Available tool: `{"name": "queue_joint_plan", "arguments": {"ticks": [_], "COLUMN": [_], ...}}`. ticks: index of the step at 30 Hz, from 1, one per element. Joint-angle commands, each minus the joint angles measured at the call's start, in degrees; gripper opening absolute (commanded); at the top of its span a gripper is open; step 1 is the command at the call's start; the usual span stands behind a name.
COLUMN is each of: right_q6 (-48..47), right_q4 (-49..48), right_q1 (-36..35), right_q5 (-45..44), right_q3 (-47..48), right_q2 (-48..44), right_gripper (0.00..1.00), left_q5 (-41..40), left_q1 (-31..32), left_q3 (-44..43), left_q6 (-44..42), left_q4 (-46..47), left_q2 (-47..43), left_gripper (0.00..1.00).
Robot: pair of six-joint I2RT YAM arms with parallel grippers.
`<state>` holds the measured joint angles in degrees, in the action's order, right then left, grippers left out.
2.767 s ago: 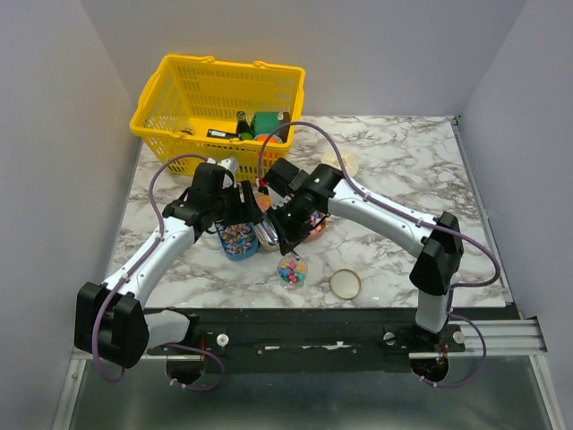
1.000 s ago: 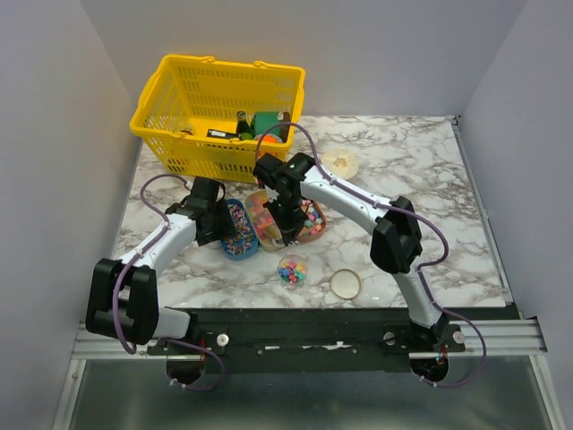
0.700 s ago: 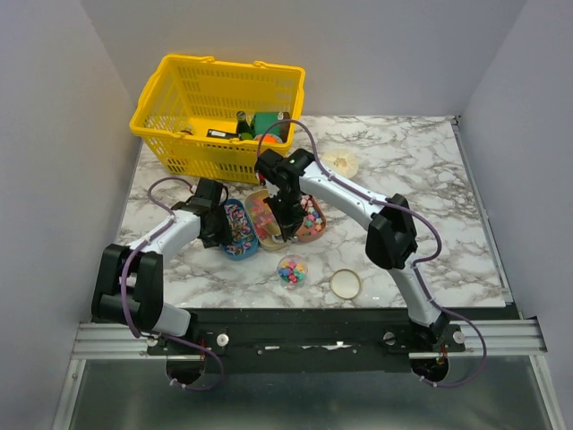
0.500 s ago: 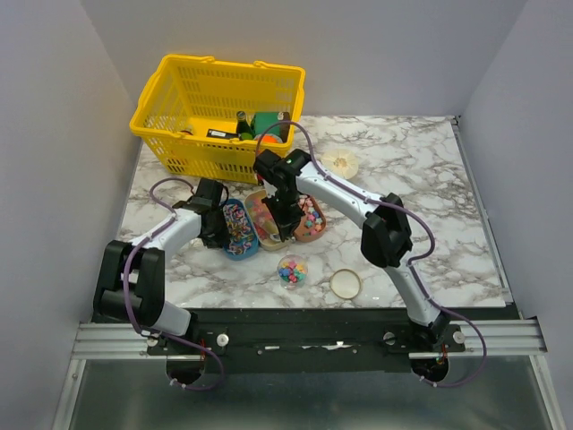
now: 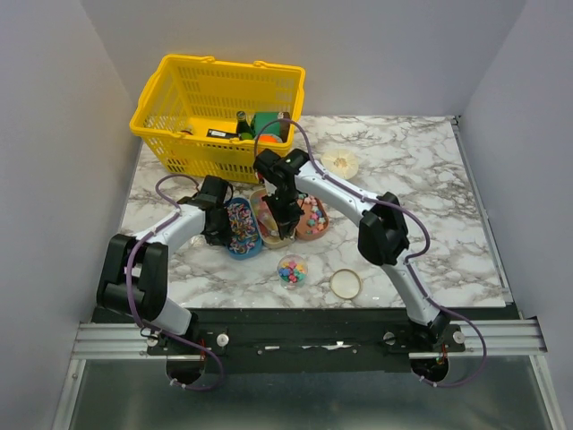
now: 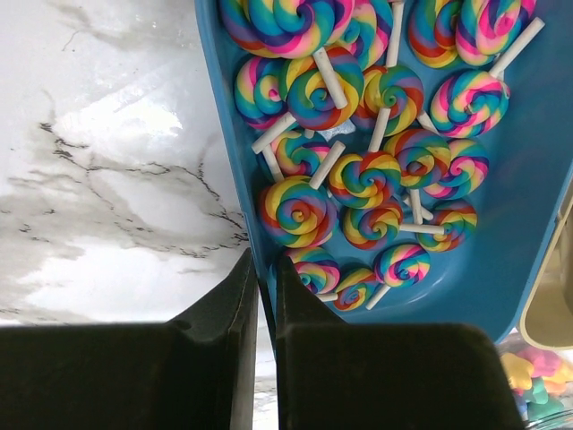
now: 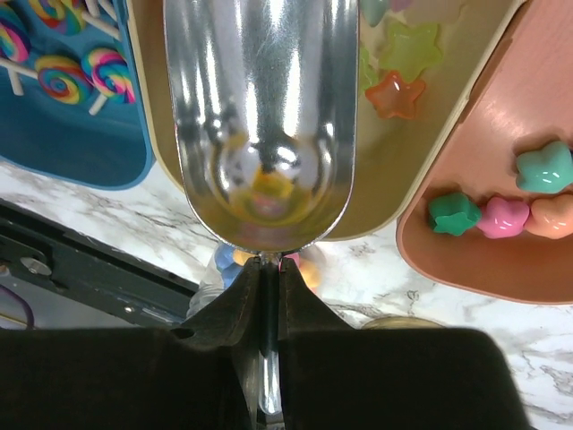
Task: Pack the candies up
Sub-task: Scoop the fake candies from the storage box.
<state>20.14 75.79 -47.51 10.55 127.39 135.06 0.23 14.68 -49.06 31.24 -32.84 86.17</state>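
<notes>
– Quick, what's the room like?
– Plain grey walls (image 5: 403, 54) on 3 sides. White marble-look table (image 5: 430, 206) w/ dark veins, and a black rail (image 5: 304, 340) along the near edge where both arms are bolted. Yellow basket (image 5: 170, 90) at the back left w/ a green box (image 5: 266, 123) and a dark bottle (image 5: 241, 124) inside.
– Where are the candies?
– The candies (image 7: 397, 94) are mid-table in 3 oval trays packed close side by side. Blue tray (image 6: 528, 224) has swirl lollipops (image 6: 365, 177), beige tray (image 7: 380, 170) has stars, pink tray (image 7: 483, 255) has puffy stars. More fill a small clear cup (image 5: 303, 265) just in front of the trays. A round lid (image 5: 345, 284) lies near the cup on its right, and a pale round piece (image 5: 341, 163) sits farther back.
– Grippers?
– Left gripper (image 6: 265, 262) is pinched narrow on the blue tray's left rim. Right gripper (image 7: 267, 269) is clamped on the handle of a metal scoop (image 7: 260, 116), bowl over the beige tray. There's sth yellowish in the bowl; candy or reflection, can't tell.
– Any change vs a sec ago?
– The left gripper was beside the tray and has now closed in on the rim, w/ that arm's elbow drawn in toward the trays. The right arm's elbow has swung a bit left, but the scoop has hardly shifted. Cup, lid and basket are in the same spots.
</notes>
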Motion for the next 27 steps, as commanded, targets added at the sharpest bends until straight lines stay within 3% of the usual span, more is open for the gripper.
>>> {"name": "queue_joint_plan", "arguments": {"ticks": [1,27], "right_q6": [4.4,10.5], "right_q4": [-3.6,-14.5], "right_q1": [2.5,4.4], "right_q5": [-1.1,-8.4], "right_q3": [0.0,-3.4], "right_q2": [1.9,4.8], "right_gripper": [0.01,0.01], "left_q5": [2.0,2.2], "left_q1": [1.3,1.6], "left_q3": [-0.3,-0.7], "left_q6": [-1.0,-1.4], "left_q4": [1.4,1.7], "left_q2": [1.2,0.9], "left_gripper": [0.12,0.12]}}
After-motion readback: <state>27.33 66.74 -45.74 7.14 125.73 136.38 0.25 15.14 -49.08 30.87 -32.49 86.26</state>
